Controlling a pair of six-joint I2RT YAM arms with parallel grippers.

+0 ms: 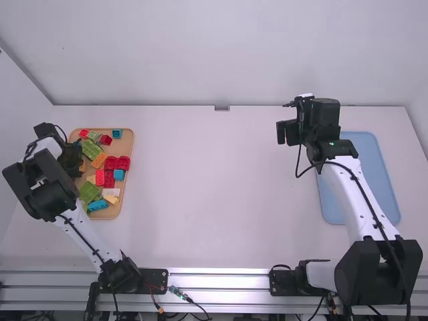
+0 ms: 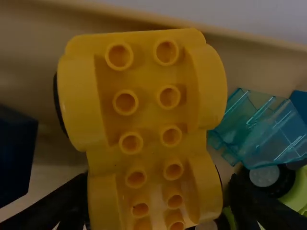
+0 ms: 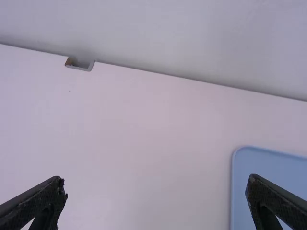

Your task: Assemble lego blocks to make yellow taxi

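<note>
My left gripper [image 1: 71, 160] is low over the left part of the wooden tray [image 1: 126, 195], which holds loose blocks. In the left wrist view, a yellow car base [image 2: 144, 100] with several studs lies directly at the left gripper [image 2: 159, 194], tilted, with its top end nearer the camera. Whether it is held cannot be made out. A clear teal windscreen block [image 2: 266, 127] and a black wheel [image 2: 265, 176] are beside it. My right gripper [image 1: 286, 132] hangs over the table's back right; in the right wrist view, the right gripper [image 3: 156, 184] is open with nothing between its fingers.
Red bricks [image 1: 118, 163], a green brick [image 1: 89, 192] and blue bricks [image 1: 97, 205] share the wooden tray. A blue tray [image 1: 332, 207] lies partly beneath the right arm. A small grey bracket [image 1: 222, 108] sits at the table's back edge.
</note>
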